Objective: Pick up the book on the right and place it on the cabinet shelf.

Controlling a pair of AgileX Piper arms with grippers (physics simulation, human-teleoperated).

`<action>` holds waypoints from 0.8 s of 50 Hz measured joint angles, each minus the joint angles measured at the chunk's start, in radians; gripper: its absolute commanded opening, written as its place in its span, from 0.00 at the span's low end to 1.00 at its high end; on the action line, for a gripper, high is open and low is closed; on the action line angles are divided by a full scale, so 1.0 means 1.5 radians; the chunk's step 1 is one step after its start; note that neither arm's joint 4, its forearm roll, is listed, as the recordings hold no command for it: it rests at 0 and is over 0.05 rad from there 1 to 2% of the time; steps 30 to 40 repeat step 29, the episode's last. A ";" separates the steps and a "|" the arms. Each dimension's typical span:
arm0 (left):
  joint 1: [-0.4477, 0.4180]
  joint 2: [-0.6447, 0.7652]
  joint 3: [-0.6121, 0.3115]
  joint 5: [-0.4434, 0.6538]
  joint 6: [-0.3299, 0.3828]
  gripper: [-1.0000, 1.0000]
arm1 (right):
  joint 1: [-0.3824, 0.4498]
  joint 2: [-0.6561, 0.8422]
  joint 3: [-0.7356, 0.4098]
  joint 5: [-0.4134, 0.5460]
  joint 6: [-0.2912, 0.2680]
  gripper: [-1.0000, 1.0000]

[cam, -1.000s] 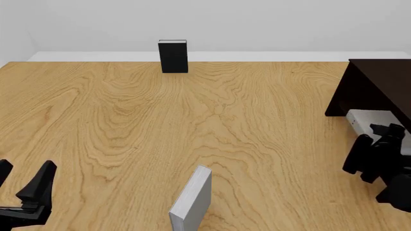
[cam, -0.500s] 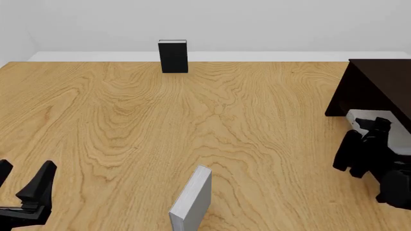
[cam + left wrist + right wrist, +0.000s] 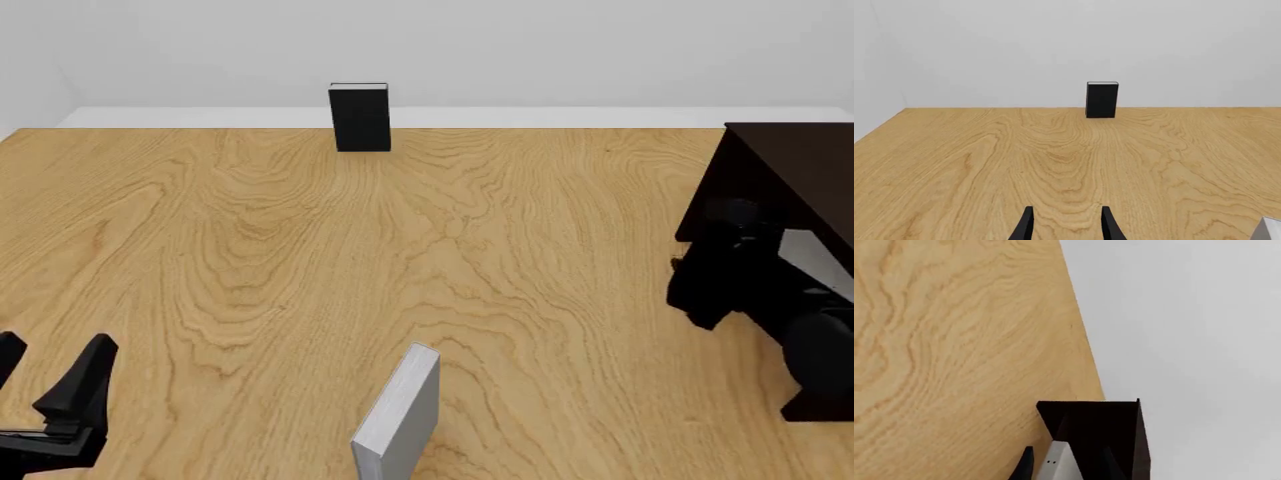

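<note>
The left gripper (image 3: 51, 385) sits at the table's (image 3: 267, 260) near left corner, jaws spread wide and holding nothing. A slim grey book (image 3: 398, 417) stands right of it, near the table's front edge. A black book (image 3: 359, 117) stands upright at the far edge. The right gripper (image 3: 707, 275) is open and empty, directly in front of the cabinet (image 3: 787, 175) opening.

The right gripper (image 3: 705, 290) now sits farther and leftward, leaving the book (image 3: 1057, 465) in the cabinet (image 3: 787, 170).
</note>
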 measured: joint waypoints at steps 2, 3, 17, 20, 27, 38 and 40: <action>0.000 0.000 0.000 0.000 0.000 1.00 | 0.007 -0.015 -0.011 0.023 0.018 1.00; 0.000 -0.001 0.000 0.001 0.000 1.00 | 0.010 -0.022 -0.018 0.036 0.029 1.00; -0.001 0.003 0.000 -0.004 0.002 1.00 | 0.044 -0.123 -0.102 0.211 0.193 1.00; -0.002 0.004 0.000 -0.005 0.003 1.00 | 0.053 -0.146 -0.122 0.251 0.236 1.00; -0.002 0.003 0.000 -0.004 0.005 1.00 | 0.072 -0.208 -0.165 0.341 0.330 1.00; -0.003 0.003 0.000 -0.004 0.005 1.00 | 0.076 -0.226 -0.176 0.363 0.350 1.00; -0.003 0.003 0.000 -0.004 0.005 1.00 | 0.076 -0.226 -0.176 0.363 0.350 1.00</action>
